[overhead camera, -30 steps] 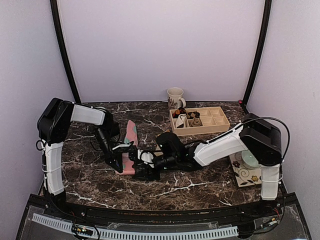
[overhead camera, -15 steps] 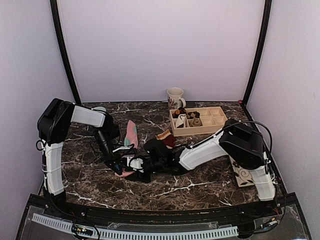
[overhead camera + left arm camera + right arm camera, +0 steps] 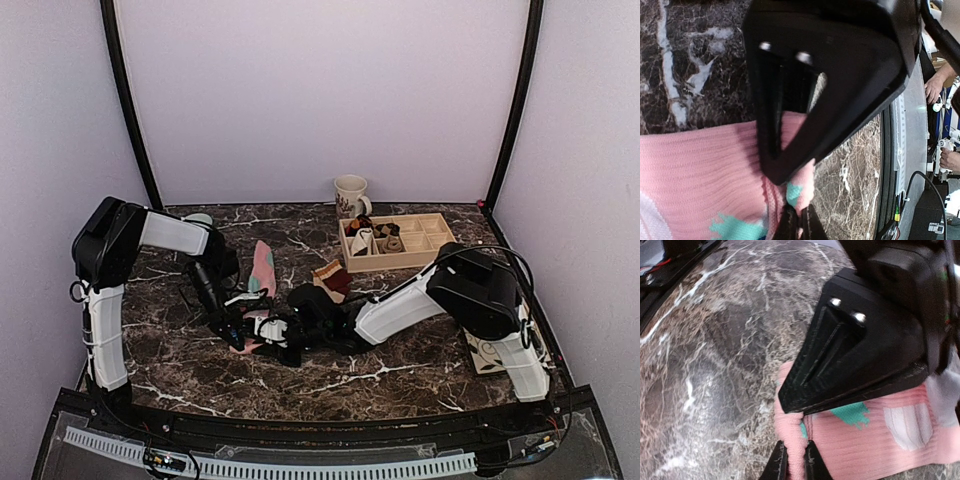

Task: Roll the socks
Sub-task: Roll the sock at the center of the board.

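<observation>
The long pink sock (image 3: 261, 272) with green and white patches lies lengthwise left of the table's middle, its near end between both grippers. My left gripper (image 3: 236, 336) is shut on the sock's near corner; the left wrist view shows its tips (image 3: 800, 227) pinching the pink edge (image 3: 802, 192). My right gripper (image 3: 276, 336) is shut on a fold at the same end, its tips (image 3: 794, 465) squeezing a pink ridge of the sock (image 3: 875, 440). The tan sock (image 3: 332, 277) with a dark-red cuff lies behind my right arm.
A wooden compartment tray (image 3: 432, 250) holding small rolled bundles stands at the back right, with a mug (image 3: 350, 194) behind it. A patterned tile (image 3: 487, 352) lies at the right under my right arm. The table's front edge rail (image 3: 890, 165) is close.
My right arm has swung left, bringing its gripper onto the sock's near end beside the left gripper. The tan sock has come into view behind it. The left gripper has barely moved.
</observation>
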